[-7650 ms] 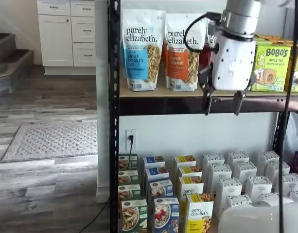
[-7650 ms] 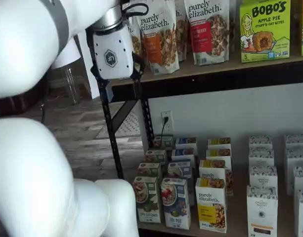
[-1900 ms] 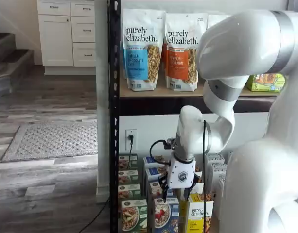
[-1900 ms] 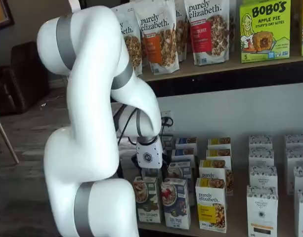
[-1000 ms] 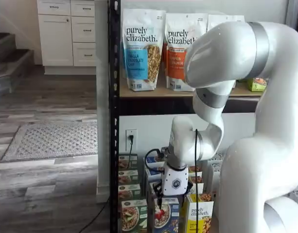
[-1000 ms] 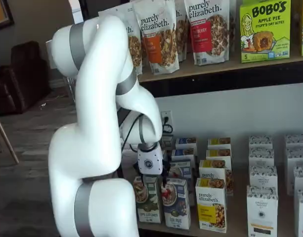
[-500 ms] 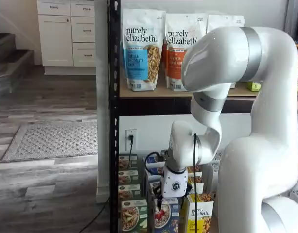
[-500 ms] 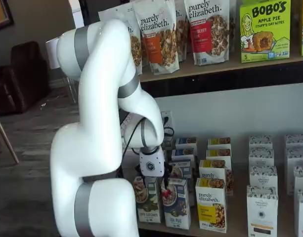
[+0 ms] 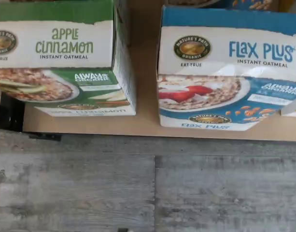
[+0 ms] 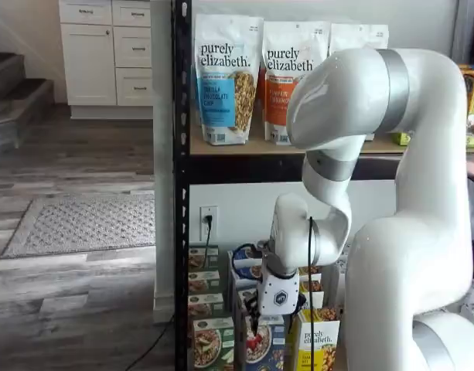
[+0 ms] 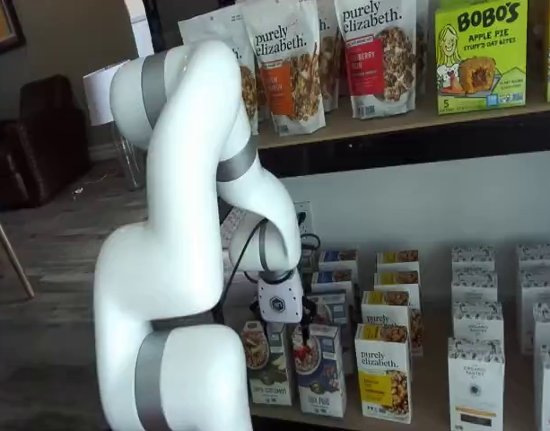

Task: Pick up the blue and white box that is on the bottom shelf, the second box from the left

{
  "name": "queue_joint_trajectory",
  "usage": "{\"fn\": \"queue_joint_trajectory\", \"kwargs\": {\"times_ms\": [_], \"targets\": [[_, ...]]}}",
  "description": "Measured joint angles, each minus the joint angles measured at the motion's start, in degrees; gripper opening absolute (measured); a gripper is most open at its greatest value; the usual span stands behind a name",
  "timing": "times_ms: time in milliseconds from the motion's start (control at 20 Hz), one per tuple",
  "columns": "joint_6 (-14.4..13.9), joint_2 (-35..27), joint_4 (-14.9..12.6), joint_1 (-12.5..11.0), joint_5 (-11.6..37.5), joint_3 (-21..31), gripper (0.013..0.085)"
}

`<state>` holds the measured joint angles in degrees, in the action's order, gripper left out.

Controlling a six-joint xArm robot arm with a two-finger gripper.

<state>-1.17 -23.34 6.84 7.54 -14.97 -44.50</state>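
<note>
The Flax Plus oatmeal box (image 9: 225, 72), blue with a white band and a bowl of red berries, stands on the bottom shelf (image 9: 143, 121) just beside one green Apple Cinnamon box (image 9: 61, 58). The pincer (image 10: 272, 318) hangs in front of it, toward the green box, fingers spread apart; their tips are hard to make out.

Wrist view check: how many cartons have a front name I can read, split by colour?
green carton (Apple Cinnamon): 1
blue and white box (Flax Plus): 1
Total: 2
</note>
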Motion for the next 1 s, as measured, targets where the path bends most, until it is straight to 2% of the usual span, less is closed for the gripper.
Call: {"fn": "queue_joint_trajectory", "kwargs": {"times_ms": [300,600,850,1000], "targets": [[0.07,-1.35,-0.46,-0.51,-0.15,-1.24,0.0850],[2.42,-2.72,1.77,-0.68,0.35,-2.34,0.0850],[1.89,-3.91,1.16,-0.72,0.84,-3.31,0.0850],[0.06,-4.89,-0.83,-0.86,0.61,-4.27,0.0850]]}}
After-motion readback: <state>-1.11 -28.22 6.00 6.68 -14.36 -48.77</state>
